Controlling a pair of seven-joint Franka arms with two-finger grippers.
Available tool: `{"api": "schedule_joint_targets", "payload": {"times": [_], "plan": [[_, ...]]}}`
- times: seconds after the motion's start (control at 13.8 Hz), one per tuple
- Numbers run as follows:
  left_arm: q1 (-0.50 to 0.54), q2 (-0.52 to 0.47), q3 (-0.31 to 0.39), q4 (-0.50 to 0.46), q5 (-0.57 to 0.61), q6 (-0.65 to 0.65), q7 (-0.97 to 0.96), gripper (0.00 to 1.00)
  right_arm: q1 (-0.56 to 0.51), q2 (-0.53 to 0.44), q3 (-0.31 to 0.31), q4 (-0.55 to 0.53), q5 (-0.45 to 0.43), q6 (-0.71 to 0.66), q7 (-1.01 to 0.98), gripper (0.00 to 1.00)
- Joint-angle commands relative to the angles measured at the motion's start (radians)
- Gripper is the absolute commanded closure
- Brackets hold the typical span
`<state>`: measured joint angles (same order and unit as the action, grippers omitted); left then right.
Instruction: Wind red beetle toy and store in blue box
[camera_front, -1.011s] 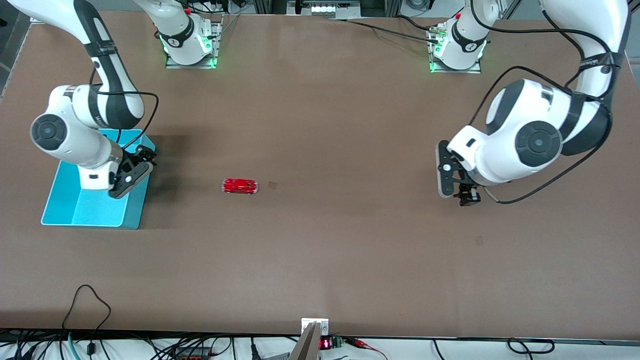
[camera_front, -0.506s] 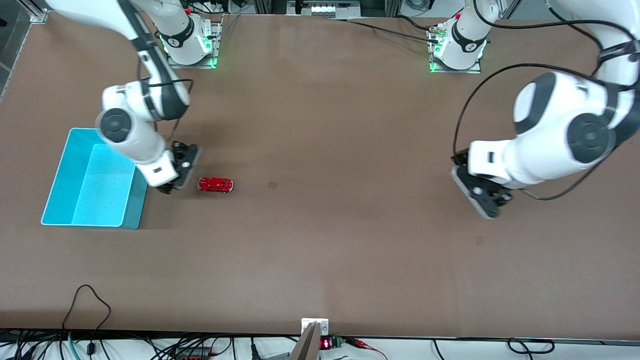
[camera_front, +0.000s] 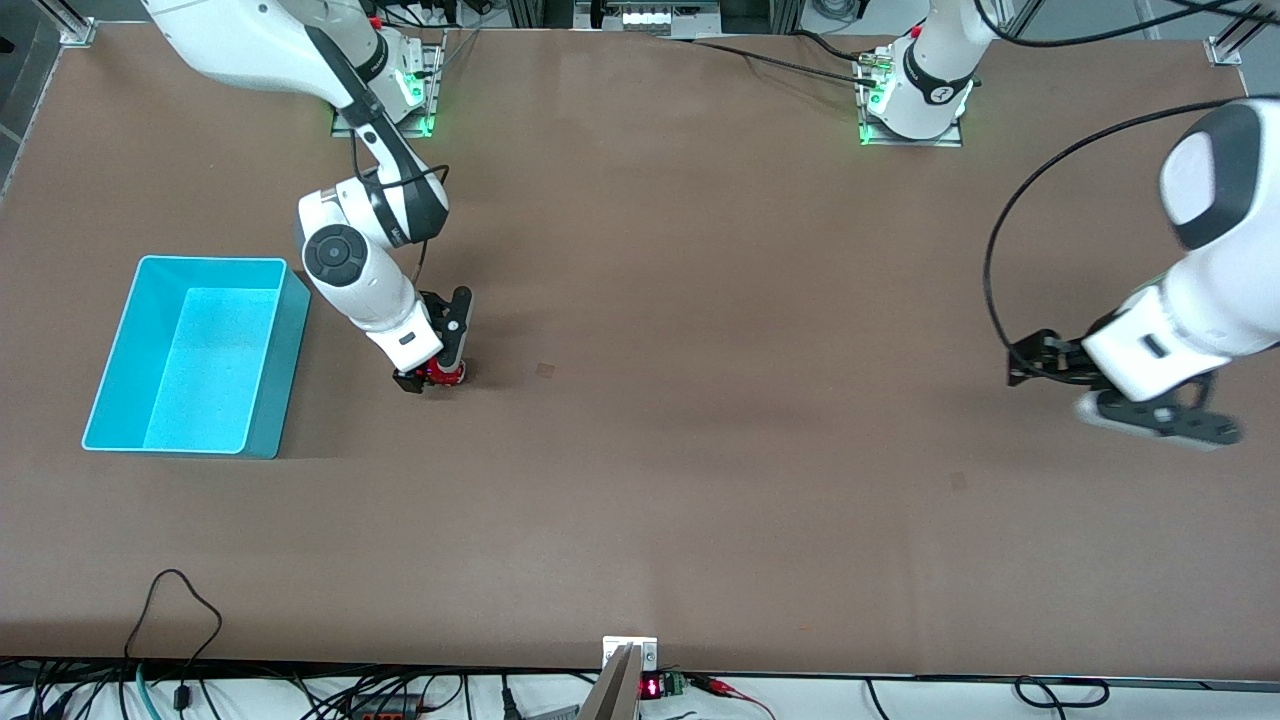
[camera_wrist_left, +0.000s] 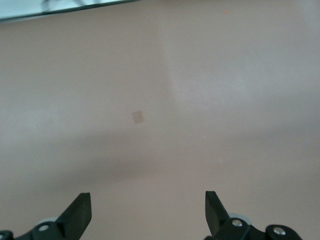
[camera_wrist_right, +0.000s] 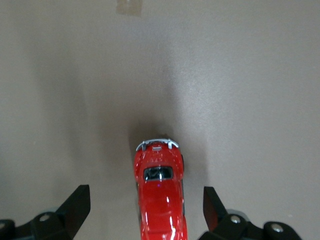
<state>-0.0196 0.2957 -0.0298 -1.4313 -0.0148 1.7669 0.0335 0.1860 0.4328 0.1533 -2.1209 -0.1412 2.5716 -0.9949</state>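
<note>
The red beetle toy (camera_front: 447, 374) stands on the brown table beside the blue box (camera_front: 270, 400), toward the left arm's end from it. My right gripper (camera_front: 426, 379) is down over the toy and open. In the right wrist view the toy (camera_wrist_right: 160, 200) lies between the two fingers (camera_wrist_right: 75, 205), with a gap on each side. The blue box is open and holds nothing. My left gripper (camera_front: 1022, 362) is open and holds nothing, over bare table at the left arm's end (camera_wrist_left: 146, 199).
A small square mark (camera_front: 545, 370) is on the table near the toy; it also shows in the right wrist view (camera_wrist_right: 129, 6). Cables (camera_front: 180, 600) and a clamp (camera_front: 628, 660) lie along the table's near edge.
My right gripper swung from over the blue box to down around the toy. The toy rolled toward the box. My left arm drew back toward its end of the table.
</note>
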Motion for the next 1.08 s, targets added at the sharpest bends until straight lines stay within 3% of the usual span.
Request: {"api": "schedule_joint_targets", "payload": {"times": [0.0, 0.14, 0.43, 0.58, 0.65, 0.72, 1.01], "plan": [[0.027, -0.064, 0.007, 0.002, -0.014, -0.087, -0.081, 0.00, 0.007, 0.036, -0.008, -0.008, -0.035, 0.062, -0.016, 0.00], [0.061, -0.081, -0.005, 0.000, -0.013, -0.093, -0.084, 0.00, 0.001, 0.043, -0.011, -0.014, -0.087, 0.076, -0.021, 0.00], [0.063, -0.127, -0.010, -0.052, -0.016, -0.093, -0.090, 0.00, -0.010, 0.049, -0.015, -0.016, -0.095, 0.087, -0.025, 0.01], [0.063, -0.171, -0.010, -0.105, -0.014, -0.086, -0.084, 0.00, -0.019, 0.047, -0.015, -0.014, -0.109, 0.087, -0.033, 0.66], [0.063, -0.191, -0.010, -0.135, -0.013, -0.072, -0.083, 0.00, -0.019, 0.046, -0.015, -0.010, -0.107, 0.085, -0.031, 0.87], [0.063, -0.217, -0.010, -0.171, -0.013, -0.049, -0.075, 0.00, -0.019, 0.046, -0.015, -0.002, -0.104, 0.085, -0.025, 1.00], [0.060, -0.276, -0.025, -0.221, -0.013, -0.041, -0.073, 0.00, -0.019, 0.008, -0.014, 0.077, -0.048, 0.021, 0.079, 1.00]]}}
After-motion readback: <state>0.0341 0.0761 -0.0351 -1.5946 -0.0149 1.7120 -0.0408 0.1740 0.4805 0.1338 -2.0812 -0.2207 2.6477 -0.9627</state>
